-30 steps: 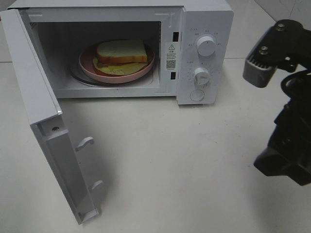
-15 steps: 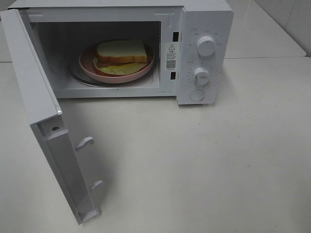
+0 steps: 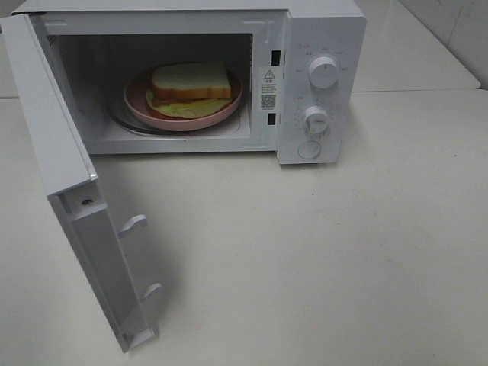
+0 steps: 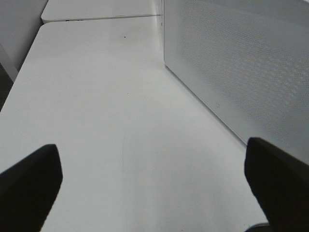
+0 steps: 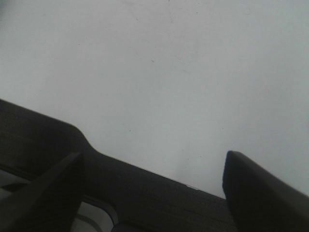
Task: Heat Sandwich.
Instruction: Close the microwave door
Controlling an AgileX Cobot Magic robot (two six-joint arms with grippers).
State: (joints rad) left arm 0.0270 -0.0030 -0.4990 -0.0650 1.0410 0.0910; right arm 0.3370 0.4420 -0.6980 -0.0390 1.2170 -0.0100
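Sandwich (image 3: 191,80) hides the far side of the pink plate (image 3: 181,122); microwave (image 3: 324,34) top cropped.

Clear tabletop (image 3: 320,259) before microwave cavity (image 3: 99,84); open door (image 3: 65,152) along its left.

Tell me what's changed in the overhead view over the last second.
The right arm withdrew out of the high view past its right edge; its end effector took hold of nothing. The sandwich, plate, microwave and its open door stayed put.
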